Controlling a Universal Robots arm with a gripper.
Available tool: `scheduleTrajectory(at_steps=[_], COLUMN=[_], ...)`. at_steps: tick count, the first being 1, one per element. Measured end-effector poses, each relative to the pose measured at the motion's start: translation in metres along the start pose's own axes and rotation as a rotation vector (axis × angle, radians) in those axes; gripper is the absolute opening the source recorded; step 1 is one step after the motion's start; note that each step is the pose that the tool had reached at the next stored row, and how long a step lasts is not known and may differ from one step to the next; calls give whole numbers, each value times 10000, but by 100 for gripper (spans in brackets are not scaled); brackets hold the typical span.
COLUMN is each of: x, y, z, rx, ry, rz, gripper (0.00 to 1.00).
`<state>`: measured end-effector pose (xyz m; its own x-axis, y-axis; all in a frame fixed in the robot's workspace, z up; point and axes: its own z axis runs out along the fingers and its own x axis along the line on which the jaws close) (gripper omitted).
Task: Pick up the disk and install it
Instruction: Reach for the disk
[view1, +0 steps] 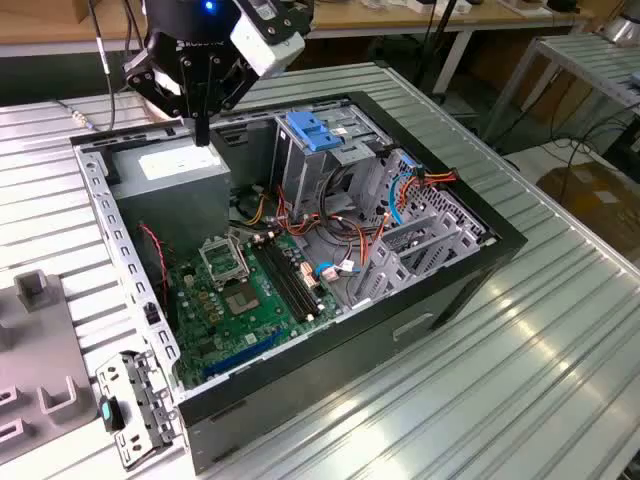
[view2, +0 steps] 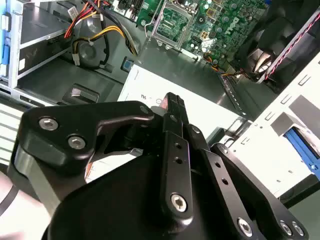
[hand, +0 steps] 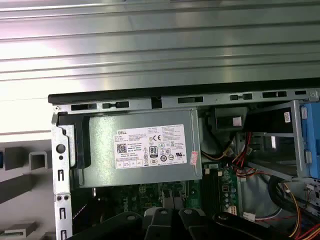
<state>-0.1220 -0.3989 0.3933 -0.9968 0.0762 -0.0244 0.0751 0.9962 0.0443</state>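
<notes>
The disk is in a grey fixture at the second wrist view's right edge. My gripper (view1: 203, 132) hangs over the back corner of the open computer case (view1: 470, 270), at the exterior view's left. Its fingers come together in a narrow tip, shut with nothing between them. The tip stands just above the grey power-supply box (view1: 180, 172) with its white sticker (hand: 150, 146). In the second wrist view the gripper's black fingers (view2: 173, 117) point at that same box (view2: 200, 95).
A blue ridged latch piece (view1: 314, 131) sits on top of the drive cage in the case. The green motherboard (view1: 245, 290) and loose cables (view1: 350, 235) lie below. A metal bracket (view1: 135, 410) and grey fixtures (view1: 35, 345) rest on the ribbed table (view1: 560, 340).
</notes>
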Motion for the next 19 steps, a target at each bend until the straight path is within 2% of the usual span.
scheduleTrajectory(at_steps=[19], x=[79], y=[-6], z=[-2], rx=[0], ry=[0], rz=[0], gripper=[11])
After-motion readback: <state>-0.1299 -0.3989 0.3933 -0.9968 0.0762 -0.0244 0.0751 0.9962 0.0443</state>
